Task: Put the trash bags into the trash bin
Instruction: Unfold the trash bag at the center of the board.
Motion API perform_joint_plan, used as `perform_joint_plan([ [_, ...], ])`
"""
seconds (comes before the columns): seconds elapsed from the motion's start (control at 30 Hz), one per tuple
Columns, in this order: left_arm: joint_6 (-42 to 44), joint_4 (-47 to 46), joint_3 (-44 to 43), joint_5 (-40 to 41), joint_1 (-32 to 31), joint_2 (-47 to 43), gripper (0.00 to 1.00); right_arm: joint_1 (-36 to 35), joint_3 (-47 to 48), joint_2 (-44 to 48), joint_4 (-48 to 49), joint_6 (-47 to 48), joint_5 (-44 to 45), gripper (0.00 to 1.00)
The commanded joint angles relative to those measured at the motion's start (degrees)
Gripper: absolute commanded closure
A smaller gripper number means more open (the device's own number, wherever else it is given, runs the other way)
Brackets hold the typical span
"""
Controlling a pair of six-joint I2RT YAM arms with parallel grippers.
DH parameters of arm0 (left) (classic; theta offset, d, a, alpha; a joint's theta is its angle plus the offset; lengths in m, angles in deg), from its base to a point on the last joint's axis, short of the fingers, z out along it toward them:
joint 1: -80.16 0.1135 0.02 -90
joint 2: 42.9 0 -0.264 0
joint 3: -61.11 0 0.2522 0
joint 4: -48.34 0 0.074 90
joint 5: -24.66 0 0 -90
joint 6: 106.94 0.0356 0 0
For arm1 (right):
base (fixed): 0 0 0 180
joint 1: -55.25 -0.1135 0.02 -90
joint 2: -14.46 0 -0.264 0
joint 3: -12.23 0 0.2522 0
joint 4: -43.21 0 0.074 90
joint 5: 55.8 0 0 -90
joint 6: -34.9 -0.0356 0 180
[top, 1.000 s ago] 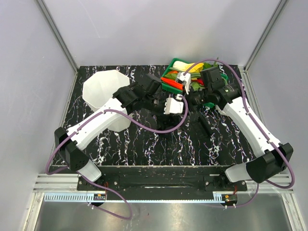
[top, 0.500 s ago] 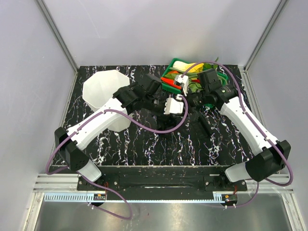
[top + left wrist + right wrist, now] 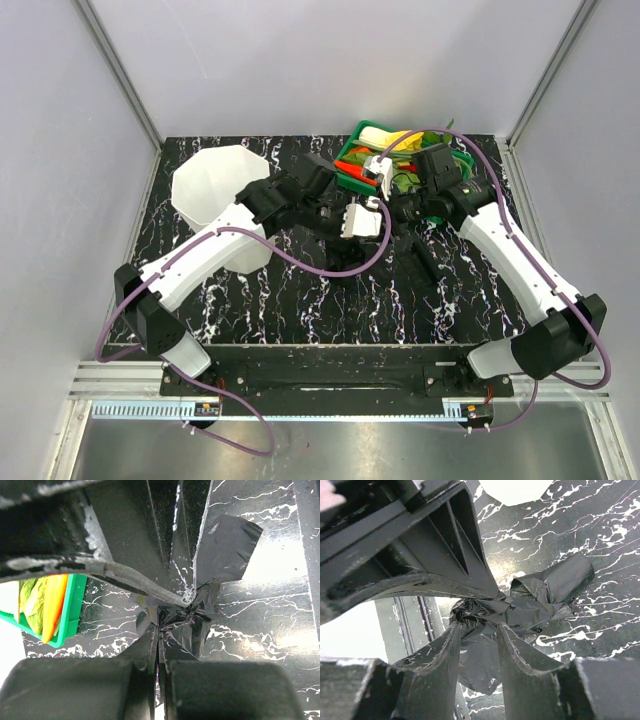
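A crumpled black trash bag (image 3: 182,617) is held up above the black marble table, one flat flap (image 3: 226,544) spread beyond it. My left gripper (image 3: 159,632) is shut on the film's near edge. My right gripper (image 3: 479,625) meets it from the opposite side, jaws apart, with bunched film (image 3: 485,611) lying between its fingers. In the top view both grippers, left (image 3: 383,222) and right (image 3: 396,210), meet at the table's middle, and the bag (image 3: 424,260) is hard to pick out. The white faceted trash bin (image 3: 215,185) stands at the far left, beside the left forearm.
A green tray (image 3: 362,138) of vegetables sits at the back, right behind the right wrist; its corner shows in the left wrist view (image 3: 70,611). Purple cables loop over both arms. Grey walls close in the table on three sides.
The right wrist has shifted slightly toward the back and left, closer over the bag. The left arm and bin have not moved.
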Motion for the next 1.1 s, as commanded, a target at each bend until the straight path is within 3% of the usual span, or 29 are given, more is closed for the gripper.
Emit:
perform_joint_plan([
  [0.0, 1.78, -0.64, -0.05, 0.33, -0.13, 0.49, 1.0, -0.61, 2.16, 2.39, -0.01, 0.82, -0.6, 0.6],
  [1.07, -4.64, -2.83, -3.74, 2.35, -0.3, 2.69, 1.0, -1.49, -1.7, 0.46, 3.42, -1.2, -0.96, 0.62],
])
